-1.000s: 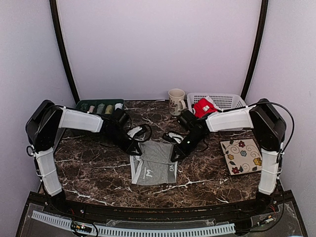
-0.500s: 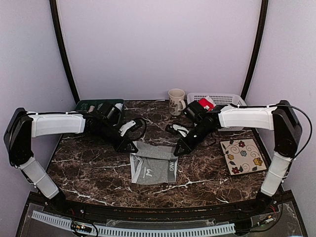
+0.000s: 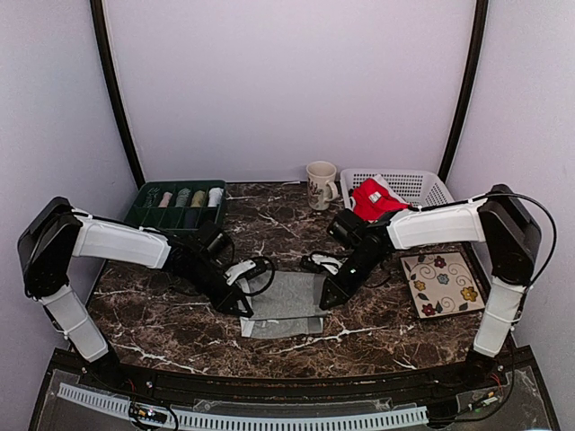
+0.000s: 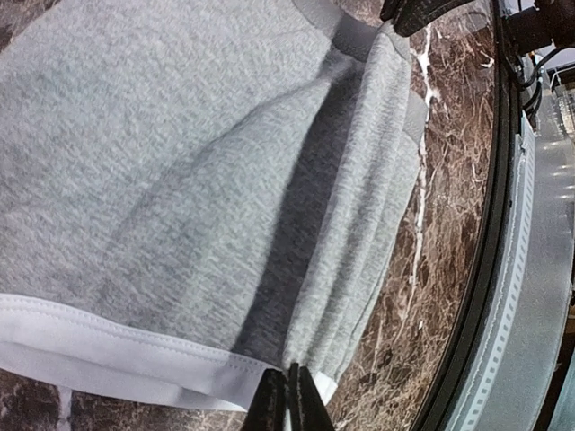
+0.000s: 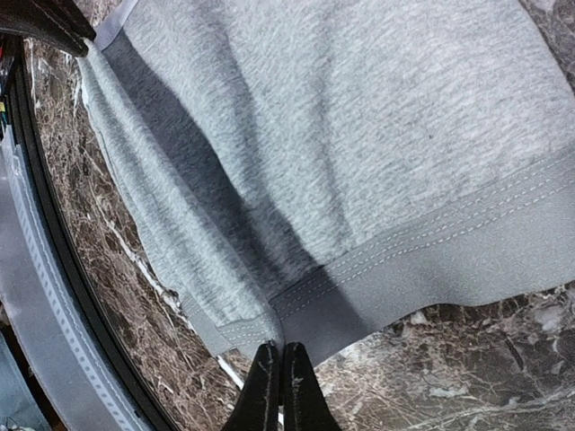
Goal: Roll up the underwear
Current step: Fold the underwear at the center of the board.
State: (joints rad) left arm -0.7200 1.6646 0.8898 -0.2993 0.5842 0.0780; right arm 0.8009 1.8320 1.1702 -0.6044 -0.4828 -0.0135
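**Q:** How is the work area enclosed?
**A:** A plain pale lilac back wall (image 3: 287, 90) is seen behind the tabletop (image 3: 162, 323). A left side wall (image 3: 45, 108) and a right side wall (image 3: 535, 108) of the same tint are set beside it.

**Q:** What is fitted at the rear corners?
**A:** A left black pole (image 3: 112, 90) and a right black pole (image 3: 467, 90) are run upward out of view.

**Q:** How are surface and light specified?
**A:** The tabletop is finished in dark brown marble pattern with white veins. A white perforated strip (image 3: 269, 419) is mounted along the near edge. Soft, even lighting is noted.
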